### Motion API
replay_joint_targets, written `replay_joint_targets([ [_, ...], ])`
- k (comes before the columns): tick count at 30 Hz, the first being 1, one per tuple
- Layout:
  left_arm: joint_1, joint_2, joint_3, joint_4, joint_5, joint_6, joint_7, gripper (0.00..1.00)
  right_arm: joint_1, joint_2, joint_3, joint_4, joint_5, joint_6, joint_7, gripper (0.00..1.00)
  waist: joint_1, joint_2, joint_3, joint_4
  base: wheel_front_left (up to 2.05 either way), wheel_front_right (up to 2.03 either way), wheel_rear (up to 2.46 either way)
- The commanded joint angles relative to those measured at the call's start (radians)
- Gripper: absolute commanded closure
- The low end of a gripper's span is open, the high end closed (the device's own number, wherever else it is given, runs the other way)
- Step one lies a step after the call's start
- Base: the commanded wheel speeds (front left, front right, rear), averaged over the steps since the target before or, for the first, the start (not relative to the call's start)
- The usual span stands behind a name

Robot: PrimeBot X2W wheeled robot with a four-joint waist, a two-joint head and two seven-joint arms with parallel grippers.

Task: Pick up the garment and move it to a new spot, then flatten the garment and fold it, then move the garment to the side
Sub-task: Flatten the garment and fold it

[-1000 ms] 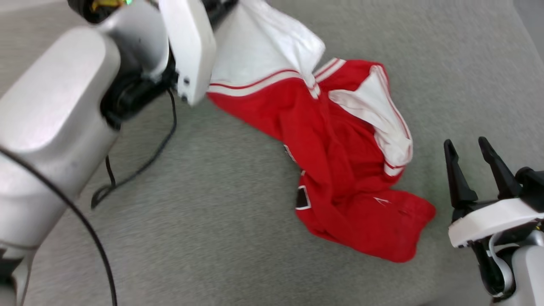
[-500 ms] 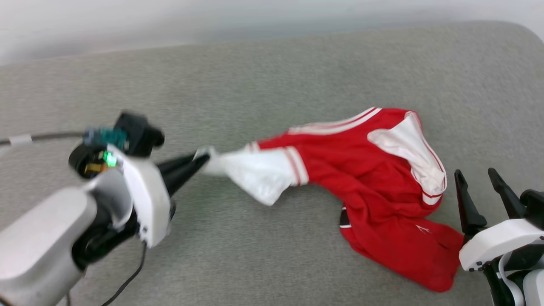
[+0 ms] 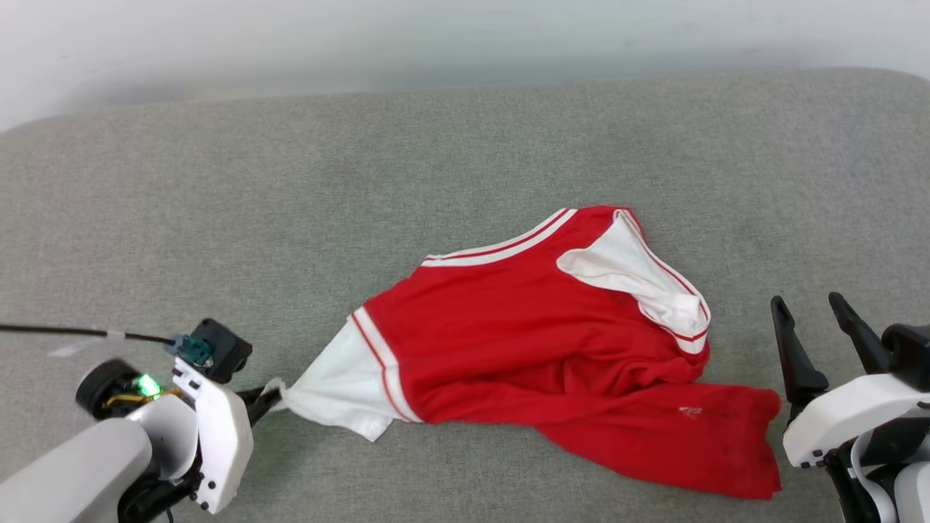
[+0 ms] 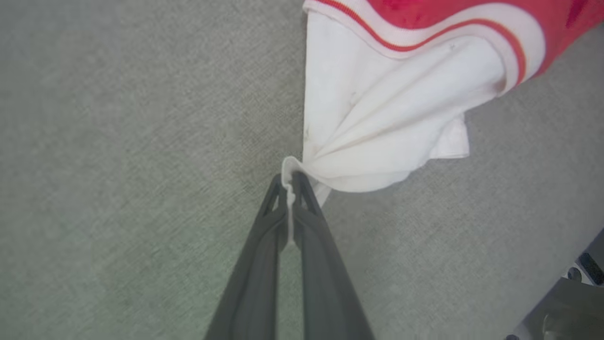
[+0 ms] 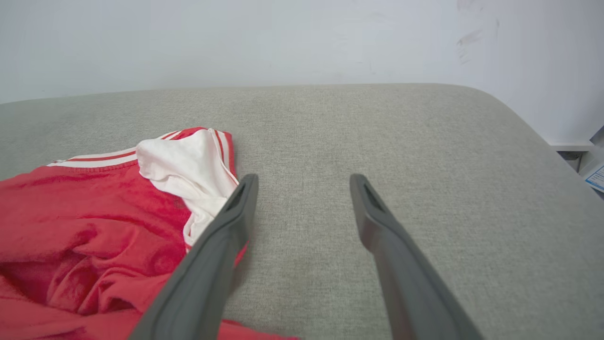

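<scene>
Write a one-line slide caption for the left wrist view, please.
Left gripper shut on the white sleeve of the red garment, over a grey fabric surface.

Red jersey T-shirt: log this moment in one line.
left claw: shut on white sleeve of red jersey T-shirt | right claw: open, empty | shirt: crumpled on grey fabric surface

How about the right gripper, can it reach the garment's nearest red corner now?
Probably yes: the right gripper stands open beside the garment's red corner, and nothing on the grey cushion blocks the way.
</scene>
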Motion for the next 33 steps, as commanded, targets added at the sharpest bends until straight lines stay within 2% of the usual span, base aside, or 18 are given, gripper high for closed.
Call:
replay_joint_targets([
  [1, 0.022, -0.012, 0.0, 0.033, -0.027, 0.001, 0.014, 0.0, 0.015, -0.004, -0.002, 0.0, -0.001, 0.0, 0.001, 0.0, 0.0001, 0.0, -0.004, 0.004, 0.0, 0.0, 0.0],
  [4, 0.006, -0.049, 0.013, 0.056, -0.032, 0.009, -0.021, 0.0, 0.019, -0.004, 0.002, -0.004, 0.004, 0.0, -0.003, 0.0, 0.0001, 0.0, -0.018, 0.016, 0.0, 0.0, 0.0],
  [8, 0.006, -0.081, 0.063, 0.068, -0.022, 0.068, -0.152, 0.0, 0.028, -0.014, 0.014, -0.014, 0.014, 0.0, -0.006, 0.0, 0.0001, 0.0, -0.049, 0.031, 0.0, 0.0, 0.0],
  [11, 0.036, -0.106, 0.124, 0.038, -0.04, 0.134, -0.277, 0.0, 0.037, -0.025, 0.02, -0.026, 0.015, 0.0, -0.009, 0.0, 0.0001, 0.0, -0.074, 0.044, 0.0, 0.0, 0.0],
  [14, 0.075, -0.111, 0.183, -0.007, -0.034, 0.221, -0.373, 0.0, 0.043, -0.04, 0.026, -0.043, 0.008, 0.0, -0.003, 0.0, 0.0001, 0.0, -0.093, 0.059, 0.0, 0.0, 0.0],
  [17, 0.136, -0.146, 0.278, -0.086, -0.035, 0.305, -0.405, 0.0, 0.05, -0.058, 0.037, -0.066, 0.004, 0.0, 0.01, 0.0, 0.0001, 0.0, -0.106, 0.077, 0.0, 0.0, 0.0],
  [20, 0.229, -0.2, 0.439, -0.214, 0.045, 0.372, -0.408, 0.0, 0.053, -0.097, 0.076, -0.098, 0.0, 0.0, 0.042, 0.0, 0.0001, 0.0, -0.11, 0.095, 0.0, 0.0, 0.0],
  [23, 0.343, -0.247, 0.559, -0.321, 0.16, 0.404, -0.407, 0.0, 0.019, -0.171, 0.151, -0.13, -0.006, 0.0, 0.098, 0.0, 0.0001, 0.0, -0.105, 0.105, 0.0, 0.0, 0.0],
  [25, 0.4, -0.274, 0.61, -0.376, 0.227, 0.409, -0.407, 0.0, -0.01, -0.221, 0.204, -0.142, 0.017, 0.0, 0.15, 0.0, 0.0001, 0.0, -0.098, 0.116, 0.0, 0.0, 0.0],
  [30, 0.473, -0.327, 0.668, -0.434, 0.344, 0.375, -0.407, 0.0, -0.127, -0.356, 0.359, -0.138, 0.107, 0.0, 0.346, 0.0, 0.0001, 0.0, -0.053, 0.15, 0.0, 0.0, 0.0],
  [33, 0.485, -0.363, 0.669, -0.432, 0.413, 0.351, -0.407, 0.0, -0.216, -0.412, 0.446, -0.097, 0.169, 0.0, 0.434, 0.0, 0.0001, 0.0, -0.022, 0.176, 0.0, 0.0, 0.0],
])
